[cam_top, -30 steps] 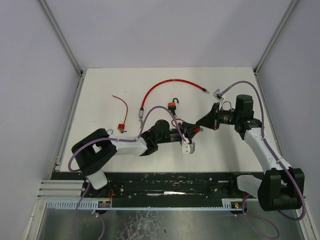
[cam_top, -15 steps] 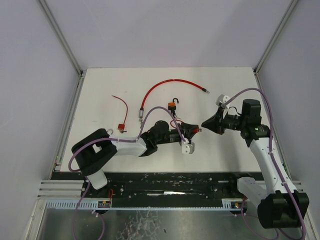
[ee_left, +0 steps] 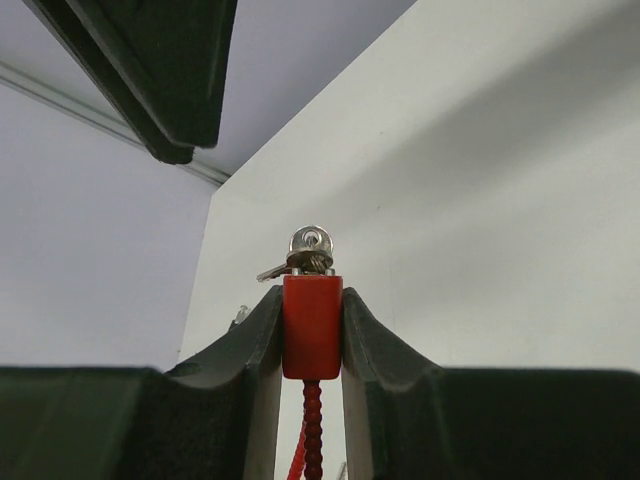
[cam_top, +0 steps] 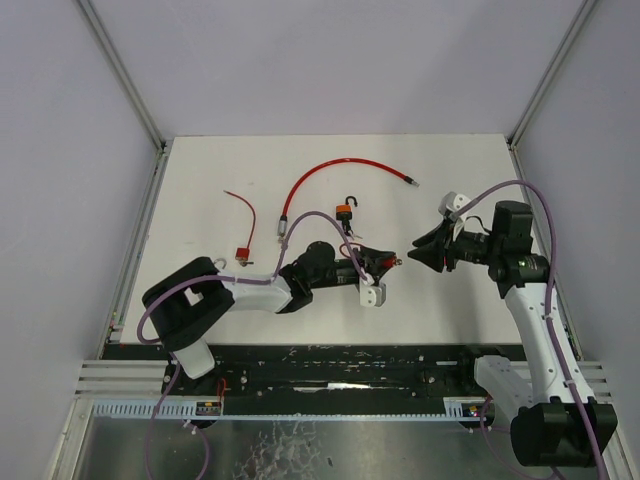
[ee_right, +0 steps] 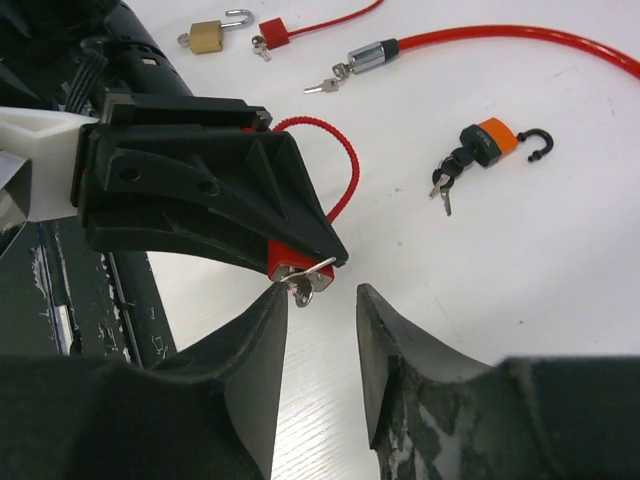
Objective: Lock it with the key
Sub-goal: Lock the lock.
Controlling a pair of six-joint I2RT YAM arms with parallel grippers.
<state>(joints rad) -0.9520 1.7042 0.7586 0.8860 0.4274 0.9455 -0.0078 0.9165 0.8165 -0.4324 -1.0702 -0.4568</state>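
Clamping the red lock [ee_left: 312, 335], the left tool [ee_left: 312, 300] presented its key [ee_left: 311, 248]; the released right tool [ee_right: 322, 296], closing skewed, could jam it.

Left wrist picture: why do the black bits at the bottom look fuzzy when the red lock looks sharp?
Left wrist view: the fingers are very near the lens, so their near ends go soft and dark; the red lock and key sit in focus. Right wrist view: same softness at the bottom.

White links, black joints and lilac cables [cam_top: 500, 182] are seen on both arms [cam_top: 250, 292], ended by the black left tool [cam_top: 386, 262] and right tool [cam_top: 416, 254].
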